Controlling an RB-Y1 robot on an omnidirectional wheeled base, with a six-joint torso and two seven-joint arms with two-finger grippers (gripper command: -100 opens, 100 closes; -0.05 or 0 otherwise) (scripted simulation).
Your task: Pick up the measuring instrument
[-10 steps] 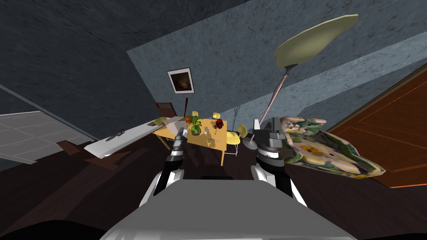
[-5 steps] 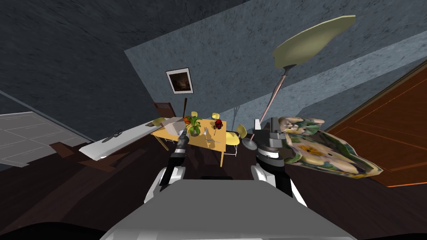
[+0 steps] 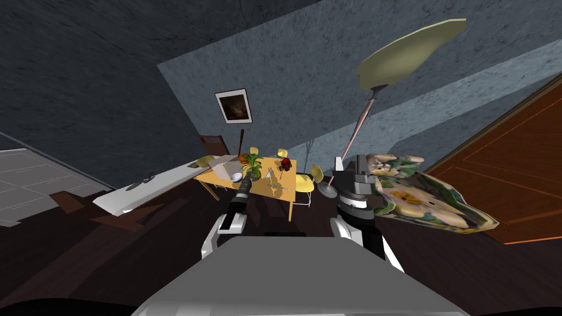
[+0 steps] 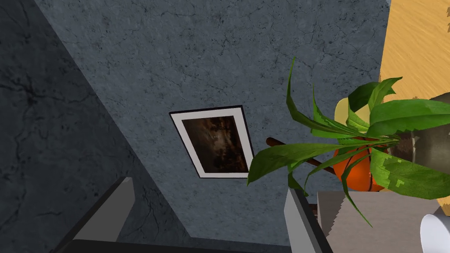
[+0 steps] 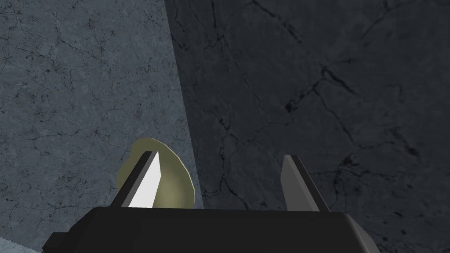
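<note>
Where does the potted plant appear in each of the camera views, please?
Head view: the potted plant stands on the yellow table, just beyond the left tool.
Left wrist view: the plant's leaves spread beside the open left tool.
Right wrist view: the open right tool faces the lamp shade and a wall instead.
Shared landmark: the framed picture hangs beyond the plant.

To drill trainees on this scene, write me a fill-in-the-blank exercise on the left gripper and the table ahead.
1. The left gripper has its fingers ___.
2. Seen between them, a framed ___ hangs on the wall.
3. The leafy plant stands on the wooden ___.
4. The chairs around it are ___.
Missing words: open; picture; table; yellow.
</note>
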